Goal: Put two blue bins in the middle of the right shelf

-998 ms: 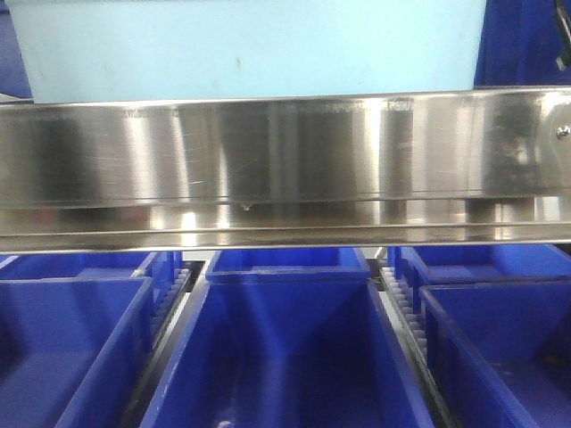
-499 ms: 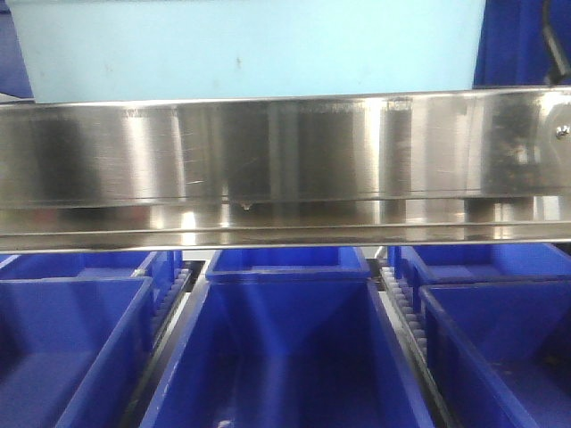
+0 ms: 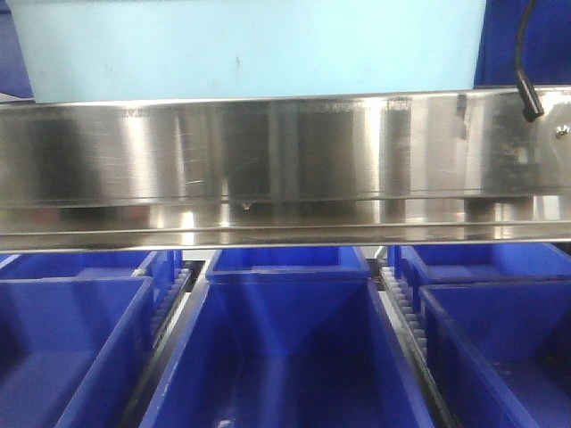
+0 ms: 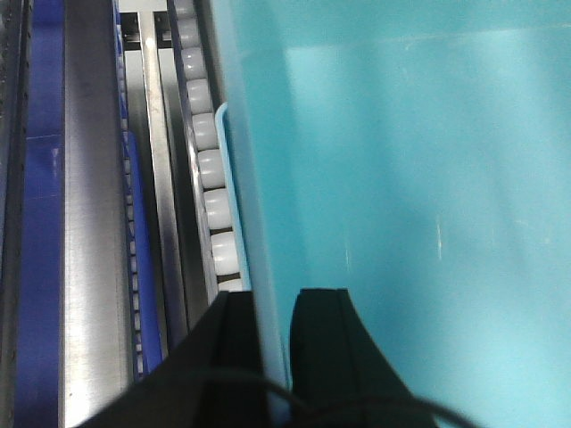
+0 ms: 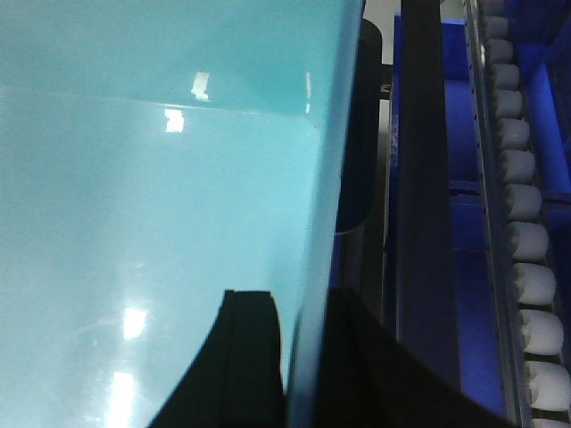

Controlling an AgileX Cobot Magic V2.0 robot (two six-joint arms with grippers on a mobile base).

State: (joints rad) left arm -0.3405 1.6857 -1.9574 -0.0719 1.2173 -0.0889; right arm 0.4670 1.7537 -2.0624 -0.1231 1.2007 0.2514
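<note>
A large pale turquoise-blue bin point(image 3: 250, 45) fills the top of the front view, behind and above the steel shelf rail point(image 3: 285, 160). In the left wrist view my left gripper point(image 4: 275, 303) straddles the bin's left wall point(image 4: 259, 178), one black finger inside the bin and one outside, shut on that wall. In the right wrist view my right gripper point(image 5: 299, 308) straddles the bin's right wall point(image 5: 321, 178) the same way, shut on it. The bin's smooth inside point(image 5: 134, 178) looks empty. I see only one pale bin; a second one is not in view.
Several dark blue bins point(image 3: 285, 357) stand in rows on the level below the rail. White roller tracks run beside the pale bin on the left point(image 4: 210, 169) and further off on the right point(image 5: 522, 205). A black cable point(image 3: 528, 98) hangs at the upper right.
A black cable has swung down into the upper right of the front view. The pale bin and the rail hold nearly the same place.
</note>
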